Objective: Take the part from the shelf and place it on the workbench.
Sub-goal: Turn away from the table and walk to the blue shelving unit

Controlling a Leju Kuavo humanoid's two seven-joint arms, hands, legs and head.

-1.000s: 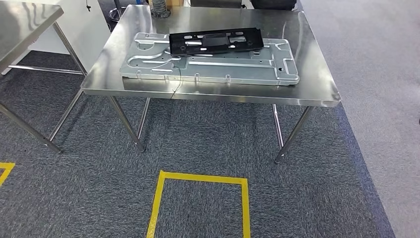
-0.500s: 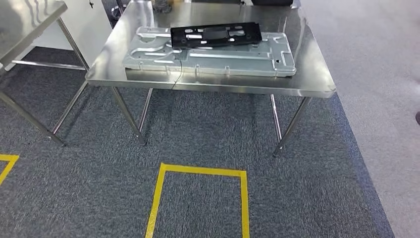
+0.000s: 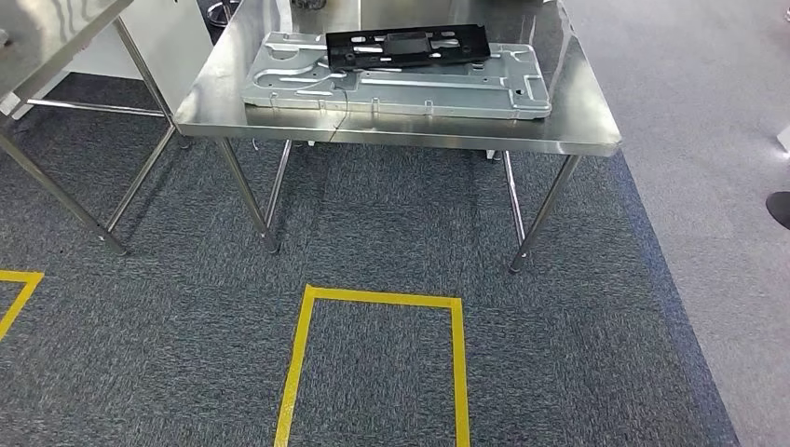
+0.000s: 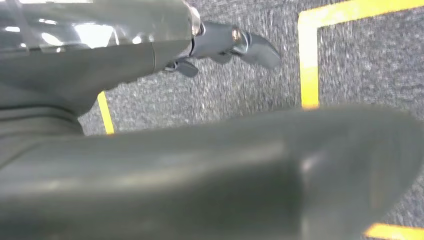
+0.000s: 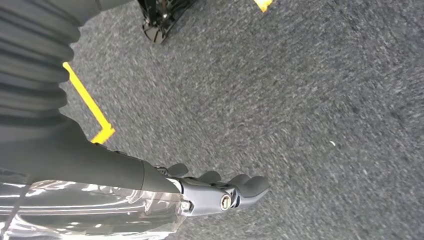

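From my head view, a steel workbench (image 3: 596, 130) stands ahead of me, its near edge facing me. On it lies a big grey stamped panel (image 3: 401, 88), flat, long side along the near edge. On top of that, toward its far edge, rests the black part (image 3: 407, 47), also flat, touching the panel and slightly askew to it.

A second steel table (image 3: 37, 37) sits to the left, apart from the workbench. On the dark carpet (image 3: 578, 335) in front of the workbench is a square outlined in yellow tape (image 3: 296, 363), and another strip of tape shows at the left edge. A dark round base (image 3: 779, 209) shows at the right edge, on the lighter floor.

My left hand (image 4: 220, 45) hangs over the carpet near the yellow tape — fingers stretched out loosely and holding nothing. My right hand (image 5: 215, 192) hangs over the carpet too, fingers extended with a slight curl, apart, nothing in them.
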